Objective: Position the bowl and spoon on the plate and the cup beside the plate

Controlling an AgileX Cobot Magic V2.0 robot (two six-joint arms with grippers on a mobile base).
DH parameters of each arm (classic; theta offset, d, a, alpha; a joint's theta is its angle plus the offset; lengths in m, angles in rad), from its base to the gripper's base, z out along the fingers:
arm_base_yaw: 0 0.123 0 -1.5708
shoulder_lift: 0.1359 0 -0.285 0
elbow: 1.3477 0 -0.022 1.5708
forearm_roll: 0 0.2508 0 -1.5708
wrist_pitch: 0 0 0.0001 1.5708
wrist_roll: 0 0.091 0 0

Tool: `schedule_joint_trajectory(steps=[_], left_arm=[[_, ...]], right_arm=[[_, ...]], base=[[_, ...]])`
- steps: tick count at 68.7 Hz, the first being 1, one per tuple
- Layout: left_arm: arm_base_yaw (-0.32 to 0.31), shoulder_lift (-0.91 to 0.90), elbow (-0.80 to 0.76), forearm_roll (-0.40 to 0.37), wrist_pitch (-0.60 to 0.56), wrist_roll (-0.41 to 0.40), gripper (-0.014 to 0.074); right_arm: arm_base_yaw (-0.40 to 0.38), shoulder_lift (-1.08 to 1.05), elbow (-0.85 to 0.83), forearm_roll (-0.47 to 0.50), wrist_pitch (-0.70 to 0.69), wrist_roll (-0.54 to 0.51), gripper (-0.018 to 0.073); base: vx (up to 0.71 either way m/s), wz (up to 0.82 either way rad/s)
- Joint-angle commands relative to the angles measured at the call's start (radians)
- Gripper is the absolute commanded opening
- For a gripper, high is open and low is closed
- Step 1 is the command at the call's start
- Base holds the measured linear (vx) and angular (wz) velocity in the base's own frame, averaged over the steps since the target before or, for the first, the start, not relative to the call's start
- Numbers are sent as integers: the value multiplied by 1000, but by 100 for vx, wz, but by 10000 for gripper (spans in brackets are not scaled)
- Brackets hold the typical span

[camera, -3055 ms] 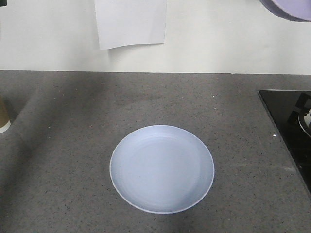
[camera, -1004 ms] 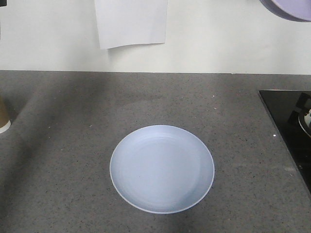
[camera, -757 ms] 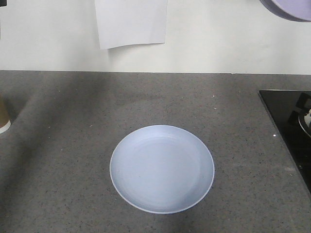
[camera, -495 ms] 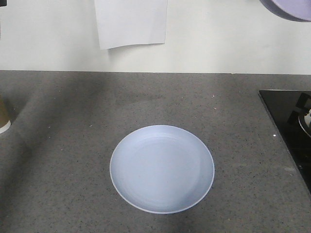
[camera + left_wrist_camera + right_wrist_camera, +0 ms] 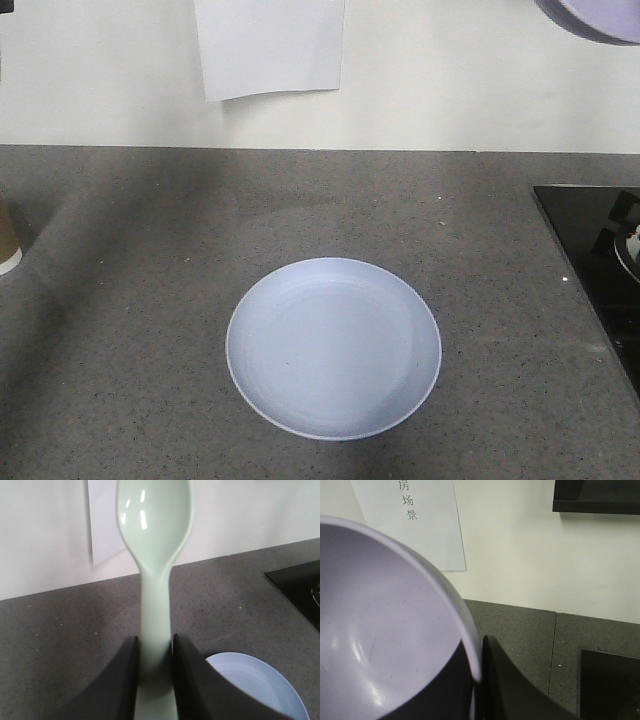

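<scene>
Between fingers of left pincer (image 5: 155, 641): spoon (image 5: 154, 525), scoop ahead and up. Below it, ahead-right: plate (image 5: 260, 685) on countertop (image 5: 60, 625). Across right pincer (image 5: 475, 655): rim of bowl (image 5: 380, 630), bowl body to its left. Ahead, lower right: hob (image 5: 610, 680).

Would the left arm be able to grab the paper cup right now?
Probably not yet: the left gripper is shut on the spoon, so it has no free grip. The cup itself stands clear on the counter.

Blue plate (image 5: 333, 348) centred; bowl (image 5: 380, 630), spoon (image 5: 155, 555) aloft; cup (image 5: 6, 245) left.
</scene>
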Motion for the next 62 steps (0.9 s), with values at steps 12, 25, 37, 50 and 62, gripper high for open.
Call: schedule_joint_trajectory(steps=[12, 25, 37, 50, 62], left_arm=[[-2, -19, -27, -33, -60, 1, -6], [-2, -19, -27, -33, -60, 1, -6], [-2, -19, -27, -33, -60, 1, -6], [-2, -19, -27, -33, -60, 1, -6], [-2, -19, -27, -33, -60, 1, -6]], right_arm=[[-5, -18, -26, 16, -71, 1, -10], [-5, -18, -26, 16, -71, 1, -10], [-5, -18, -26, 16, -71, 1, -10], [-5, -18, -26, 16, -71, 1, -10], [-5, -18, -26, 16, -71, 1, -10]], base=[[0, 0], [0, 0], [0, 0], [0, 0], [0, 0]])
